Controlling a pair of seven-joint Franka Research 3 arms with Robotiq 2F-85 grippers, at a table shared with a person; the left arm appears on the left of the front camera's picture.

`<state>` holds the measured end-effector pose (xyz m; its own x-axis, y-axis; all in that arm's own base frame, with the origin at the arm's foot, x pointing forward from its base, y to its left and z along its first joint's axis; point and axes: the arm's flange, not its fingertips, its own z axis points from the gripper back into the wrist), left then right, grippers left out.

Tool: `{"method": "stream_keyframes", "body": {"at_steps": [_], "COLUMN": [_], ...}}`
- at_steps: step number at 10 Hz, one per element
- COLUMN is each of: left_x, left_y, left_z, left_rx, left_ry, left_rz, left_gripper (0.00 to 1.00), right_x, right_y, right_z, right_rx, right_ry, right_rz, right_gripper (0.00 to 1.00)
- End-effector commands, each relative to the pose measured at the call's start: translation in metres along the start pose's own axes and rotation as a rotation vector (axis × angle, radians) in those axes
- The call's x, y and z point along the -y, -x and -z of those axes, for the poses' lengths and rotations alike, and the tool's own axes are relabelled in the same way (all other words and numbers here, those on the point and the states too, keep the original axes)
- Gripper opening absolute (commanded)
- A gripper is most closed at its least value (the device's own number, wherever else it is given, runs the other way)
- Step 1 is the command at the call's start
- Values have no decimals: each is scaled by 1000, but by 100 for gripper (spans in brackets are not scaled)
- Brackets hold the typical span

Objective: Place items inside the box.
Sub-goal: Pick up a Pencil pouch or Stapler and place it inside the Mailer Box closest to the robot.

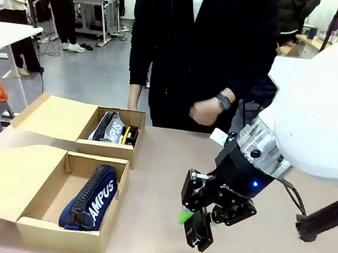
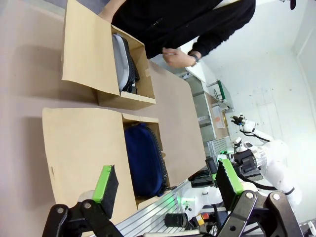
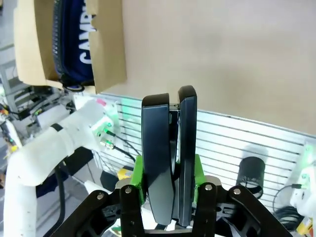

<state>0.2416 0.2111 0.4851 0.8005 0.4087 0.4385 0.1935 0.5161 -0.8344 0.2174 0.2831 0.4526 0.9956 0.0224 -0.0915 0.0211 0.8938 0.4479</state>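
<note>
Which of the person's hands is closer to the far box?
Their right hand, hanging just behind the far box; their left hand is held up farther along.

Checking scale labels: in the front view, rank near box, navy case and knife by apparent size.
1. Near box
2. Navy case
3. Knife, though it lies farther off and partly hidden, so its size is less sure.

navy pencil case (image 1: 90,198) | grey pencil case (image 1: 112,129) | black stapler (image 3: 159,163) | tan boxes (image 1: 4,181) | green pads (image 2: 104,180)

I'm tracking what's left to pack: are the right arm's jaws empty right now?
No, the right jaws are clamped on a black stapler, which stands between them in the right wrist view.
</note>
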Motion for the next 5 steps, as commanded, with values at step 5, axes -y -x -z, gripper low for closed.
{"method": "stream_keyframes", "body": {"at_steps": [5], "left_x": [1], "left_y": [0], "left_z": [0], "left_rx": [12], "left_ry": [20], "left_rz": [16], "left_gripper": [100], "right_x": [-201], "right_y": [-51], "right_z": [80], "right_rx": [316], "right_ry": [11], "right_rz": [-2], "right_gripper": [42]}}
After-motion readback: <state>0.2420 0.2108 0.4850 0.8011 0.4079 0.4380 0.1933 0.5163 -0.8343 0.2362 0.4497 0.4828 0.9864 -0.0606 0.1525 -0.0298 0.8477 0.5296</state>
